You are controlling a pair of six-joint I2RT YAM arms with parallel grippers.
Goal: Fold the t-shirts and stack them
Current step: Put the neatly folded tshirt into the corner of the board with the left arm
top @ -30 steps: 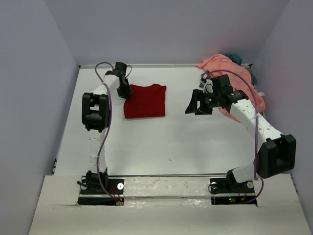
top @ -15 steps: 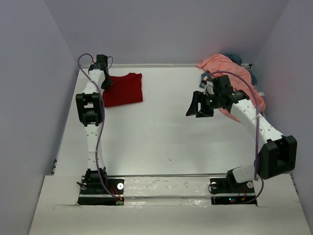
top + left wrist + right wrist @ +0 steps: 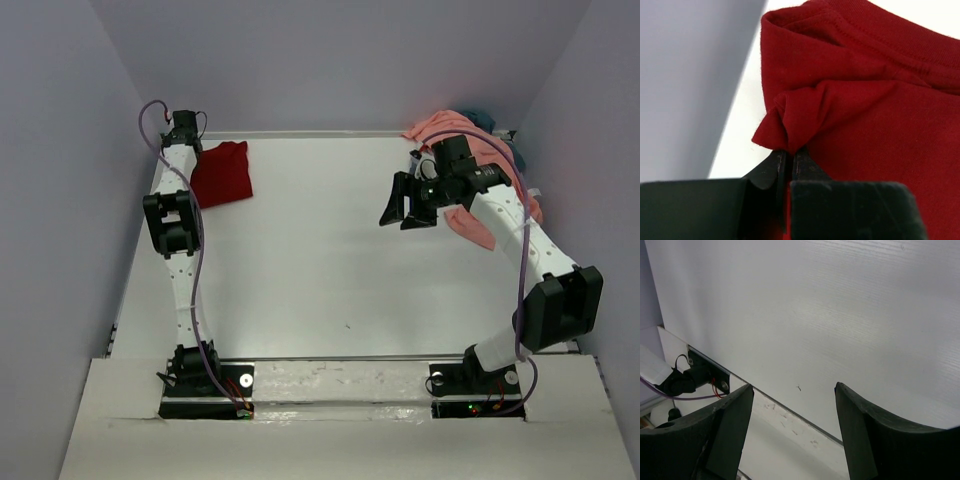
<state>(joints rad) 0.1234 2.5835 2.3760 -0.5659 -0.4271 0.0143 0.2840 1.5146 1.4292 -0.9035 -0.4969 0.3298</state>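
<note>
Top external view: contents of a white tabletop with a wall on the left, far and right sides.

Item 1: dark red t-shirt. It lies at the far left corner of the tabletop, folded into a compact, roughly rectangular shape. It sits slightly askew, and its left edge is at the left hand.

Item 2: salmon pink t-shirt. It is crumpled and unfolded in a heap at the far right corner, partly hidden behind the right arm.

Item 3: blue-grey t-shirt. Only a small part shows, at the back of the same heap and touching the pink one. Its shape cannot be told.

Item 4: left hand. It is at the far left corner, just beside the wall. In the left wrist view its fingers are clenched on a bunched corner of the dark red t-shirt. The pinched cloth stands out in a small pointed tuft just past the fingertips, and the rest of the shirt spreads to the right.

Item 5: right hand. It is held above the right half of the tabletop, well apart from the red shirt. It is near the heap but not touching it. In the right wrist view the fingers are released and spread wide, grasping nothing. Bare tabletop lies beneath, with its near edge and an arm base at lower left.
</note>
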